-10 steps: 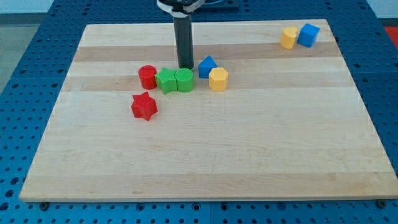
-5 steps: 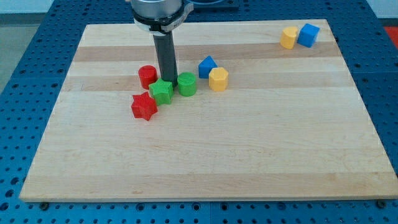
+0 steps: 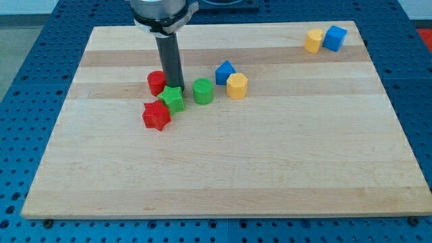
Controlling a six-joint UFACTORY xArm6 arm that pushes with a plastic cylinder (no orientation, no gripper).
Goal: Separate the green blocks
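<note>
Camera view: tip against green star.

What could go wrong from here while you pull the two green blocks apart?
My tip sits right behind the green star, which already touches the red star. Pushing on could drag the red star along. The red cylinder is close at the rod's left, so a sideways sweep may knock it. Moving towards the view's right might nudge the green cylinder into the blue block or the yellow block.

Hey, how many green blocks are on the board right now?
2. The green star sits against the red star, just below my tip. The green cylinder stands apart at its right, near the blue block. None seem hidden.
</note>
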